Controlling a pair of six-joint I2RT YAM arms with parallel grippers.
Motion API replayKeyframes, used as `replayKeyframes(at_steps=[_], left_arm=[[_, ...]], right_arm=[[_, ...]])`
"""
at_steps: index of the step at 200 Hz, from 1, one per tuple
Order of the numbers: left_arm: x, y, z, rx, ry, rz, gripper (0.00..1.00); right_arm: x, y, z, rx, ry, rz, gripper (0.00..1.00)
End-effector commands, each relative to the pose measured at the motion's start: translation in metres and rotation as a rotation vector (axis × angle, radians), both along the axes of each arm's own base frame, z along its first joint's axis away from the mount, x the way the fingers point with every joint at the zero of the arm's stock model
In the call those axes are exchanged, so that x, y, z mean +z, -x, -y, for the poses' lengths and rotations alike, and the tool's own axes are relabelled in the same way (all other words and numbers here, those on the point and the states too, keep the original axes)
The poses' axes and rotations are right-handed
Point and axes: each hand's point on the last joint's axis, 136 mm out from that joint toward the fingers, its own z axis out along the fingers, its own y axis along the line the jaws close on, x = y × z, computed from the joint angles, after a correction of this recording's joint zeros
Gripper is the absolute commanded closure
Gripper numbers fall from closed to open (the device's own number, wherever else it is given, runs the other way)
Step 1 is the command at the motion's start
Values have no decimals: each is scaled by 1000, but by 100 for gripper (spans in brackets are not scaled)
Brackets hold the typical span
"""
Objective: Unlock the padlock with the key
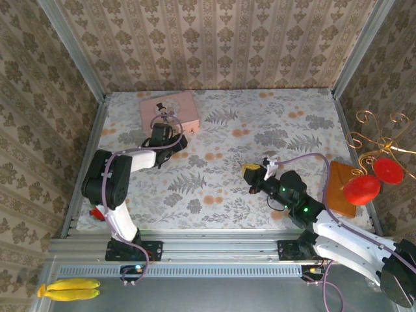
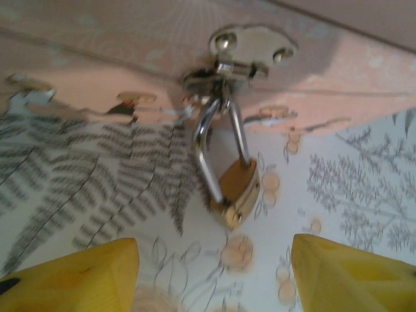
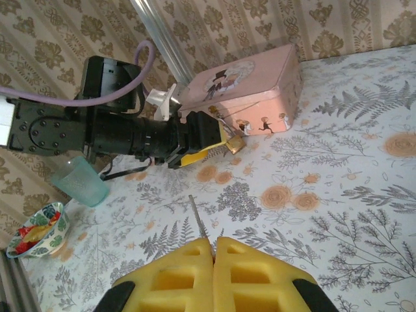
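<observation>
Floral-print table [image 1: 260,162], walled on three sides with patterned paper. Pink tin [image 1: 170,109] at far left of table, clasp side facing the arms. Padlock [image 2: 235,192] hung by its silvery shackle from tin's clasp, brass body tilted, low against table just in front of tin; shackle looks closed, though blur prevents certainty.

Left claw [image 2: 218,266] close up before padlock, jaws parted wide, yellow pads [image 2: 84,276] either side of it and short of it, gripping nothing.

Right claw [image 3: 213,242] mid-table, well apart from tin. Pads pressed fully together, with key [image 3: 198,218] pinched at the tips, seen as a thin dark sliver pointing out toward tin.

Teal cup [image 3: 84,182] and small patterned bowl [image 3: 39,227] seen past left arm in right wrist view.
</observation>
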Motion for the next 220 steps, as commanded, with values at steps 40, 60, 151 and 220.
replayKeyframes(at_steps=[40, 60, 151, 220], left_arm=[[-10, -36, 0, 158, 87, 92, 37], [-18, -41, 3, 165, 99, 83, 41], [-13, -30, 10, 132, 89, 56, 89], [10, 13, 19, 8, 88, 37, 97]], right_arm=[[7, -2, 0, 38, -56, 32, 100], [7, -3, 2, 42, -57, 37, 100], [-24, -2, 3, 59, -17, -133, 100], [-48, -5, -4, 37, -80, -385, 100]])
